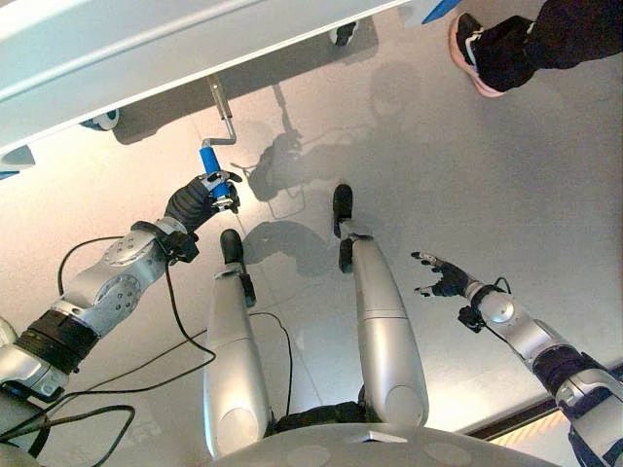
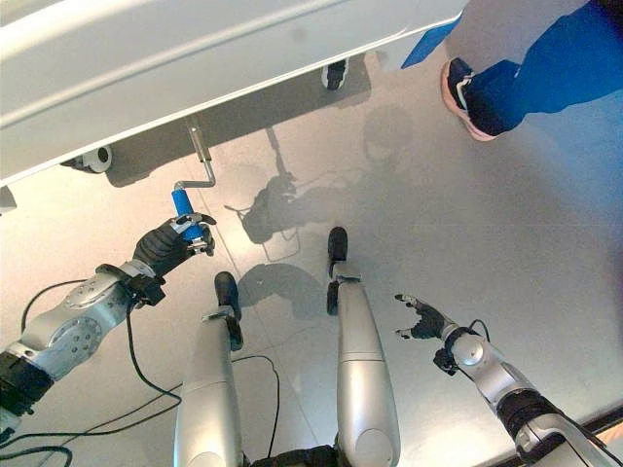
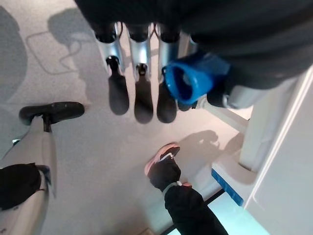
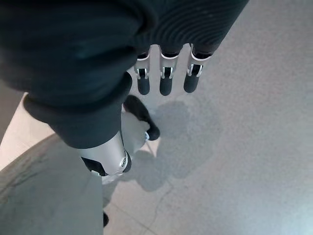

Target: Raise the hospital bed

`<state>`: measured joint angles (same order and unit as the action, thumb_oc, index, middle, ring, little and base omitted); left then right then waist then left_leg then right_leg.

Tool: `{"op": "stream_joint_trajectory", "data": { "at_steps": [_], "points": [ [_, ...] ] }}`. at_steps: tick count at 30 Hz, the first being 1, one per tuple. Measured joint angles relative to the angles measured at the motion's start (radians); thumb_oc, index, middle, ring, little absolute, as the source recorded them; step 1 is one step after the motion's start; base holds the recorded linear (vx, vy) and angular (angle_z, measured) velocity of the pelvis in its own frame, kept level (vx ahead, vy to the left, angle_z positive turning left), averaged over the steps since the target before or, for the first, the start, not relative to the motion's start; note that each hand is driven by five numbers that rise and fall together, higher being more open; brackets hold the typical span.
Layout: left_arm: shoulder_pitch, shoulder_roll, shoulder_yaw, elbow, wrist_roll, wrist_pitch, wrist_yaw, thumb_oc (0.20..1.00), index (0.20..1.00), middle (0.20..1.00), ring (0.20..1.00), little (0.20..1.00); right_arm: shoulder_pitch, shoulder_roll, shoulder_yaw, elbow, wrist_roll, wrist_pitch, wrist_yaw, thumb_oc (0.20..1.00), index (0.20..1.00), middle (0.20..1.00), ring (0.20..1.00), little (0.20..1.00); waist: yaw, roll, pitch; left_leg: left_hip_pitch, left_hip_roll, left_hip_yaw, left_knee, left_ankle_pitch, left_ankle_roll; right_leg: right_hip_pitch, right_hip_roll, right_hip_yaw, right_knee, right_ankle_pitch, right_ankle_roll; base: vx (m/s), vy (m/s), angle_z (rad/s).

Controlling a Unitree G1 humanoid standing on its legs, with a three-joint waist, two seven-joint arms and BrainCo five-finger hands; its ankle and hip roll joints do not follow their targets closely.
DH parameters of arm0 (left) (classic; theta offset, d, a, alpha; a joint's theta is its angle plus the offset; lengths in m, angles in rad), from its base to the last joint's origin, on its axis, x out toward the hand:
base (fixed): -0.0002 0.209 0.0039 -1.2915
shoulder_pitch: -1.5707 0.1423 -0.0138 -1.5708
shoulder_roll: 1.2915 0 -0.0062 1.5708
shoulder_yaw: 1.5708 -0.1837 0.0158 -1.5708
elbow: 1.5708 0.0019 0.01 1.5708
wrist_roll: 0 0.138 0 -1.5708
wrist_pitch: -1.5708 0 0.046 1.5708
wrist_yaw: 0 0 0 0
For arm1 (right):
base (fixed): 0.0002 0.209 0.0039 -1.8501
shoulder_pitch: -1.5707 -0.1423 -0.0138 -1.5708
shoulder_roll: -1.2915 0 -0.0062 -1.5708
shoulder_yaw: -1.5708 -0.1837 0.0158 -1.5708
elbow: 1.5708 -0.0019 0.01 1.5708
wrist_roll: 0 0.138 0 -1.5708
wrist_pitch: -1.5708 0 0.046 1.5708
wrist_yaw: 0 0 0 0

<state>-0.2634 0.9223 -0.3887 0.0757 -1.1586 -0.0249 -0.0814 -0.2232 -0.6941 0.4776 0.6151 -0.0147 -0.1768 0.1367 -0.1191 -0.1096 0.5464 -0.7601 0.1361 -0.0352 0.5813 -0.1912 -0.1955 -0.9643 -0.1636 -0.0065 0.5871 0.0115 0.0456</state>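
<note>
Right hand (image 1: 443,279): one, near right, held over bare grey floor (image 1: 506,185), fingers spread and relaxed, grasping nothing, well apart from the bed.

Left hand (image 1: 209,195): one, left of centre, farther off than the right hand. In the left wrist view the blue grip lies between the thumb and the fingers, which hang fairly straight beside it; whether they clench the grip cannot be told. From above the hand sits at the grip's near end, touching it.

Crank handle (image 1: 223,113): one, a bent metal rod coming down from under the bed frame, ending in one blue grip (image 1: 209,159) on its near end.

Hospital bed (image 1: 146,58): one, white frame running across the far left and centre. Casters: two in view, one at far left (image 1: 105,120), one at far centre (image 1: 342,33). One blue corner piece (image 1: 440,9) at the bed's far right end.

Person: one, far right, dark trouser leg (image 1: 569,34), one shoe (image 1: 474,53) with a pink sole on the floor.

Writing or labels: none legible.
</note>
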Motion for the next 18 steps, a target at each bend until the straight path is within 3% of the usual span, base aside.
{"op": "stream_joint_trajectory", "data": {
  "at_steps": [8, 9, 11, 18],
  "points": [
    [0.026, -0.099, 0.046, -0.001, 0.045, -0.010, 0.006, 0.200, 0.200, 0.200, 0.200, 0.200, 0.015, 0.001, -0.014, -0.045, 0.009, -0.016, -0.001, 1.000, 1.000, 1.000, 1.000, 1.000, 0.006, -0.001, 0.000, -0.034, -0.003, -0.023, 0.025, -0.005, 0.001, 0.001, -0.017, -0.031, 0.003, -0.006, -0.001, 0.00, 0.116, 0.07],
    [0.043, -0.162, 0.090, 0.020, 0.058, -0.019, 0.009, 0.200, 0.200, 0.200, 0.200, 0.200, 0.019, 0.000, -0.040, -0.046, 0.009, -0.017, -0.001, 1.000, 1.000, 1.000, 1.000, 1.000, 0.010, 0.016, -0.001, -0.051, -0.002, -0.023, 0.043, -0.019, 0.014, -0.003, -0.020, -0.045, 0.005, -0.009, 0.000, 0.00, 0.083, -0.03],
    [0.045, -0.203, 0.098, 0.011, 0.068, -0.054, 0.030, 0.200, 0.200, 0.200, 0.200, 0.200, 0.020, -0.006, -0.051, -0.046, 0.016, -0.017, -0.004, 1.000, 1.000, 1.000, 1.000, 1.000, 0.023, 0.018, -0.001, -0.076, 0.001, -0.026, 0.066, -0.023, 0.008, -0.028, -0.022, -0.046, 0.013, -0.009, 0.002, 0.05, 0.124, -0.01],
    [0.006, -0.243, 0.105, 0.065, 0.227, -0.081, 0.086, 0.200, 0.200, 0.200, 0.200, 0.200, 0.015, -0.001, -0.051, -0.045, 0.027, -0.014, -0.012, 1.000, 1.000, 1.000, 1.000, 1.000, 0.040, 0.022, -0.002, -0.150, 0.008, -0.031, 0.151, -0.046, 0.024, -0.052, -0.021, -0.050, 0.014, 0.005, 0.017, 0.04, 0.108, 0.01]
  ]
}}
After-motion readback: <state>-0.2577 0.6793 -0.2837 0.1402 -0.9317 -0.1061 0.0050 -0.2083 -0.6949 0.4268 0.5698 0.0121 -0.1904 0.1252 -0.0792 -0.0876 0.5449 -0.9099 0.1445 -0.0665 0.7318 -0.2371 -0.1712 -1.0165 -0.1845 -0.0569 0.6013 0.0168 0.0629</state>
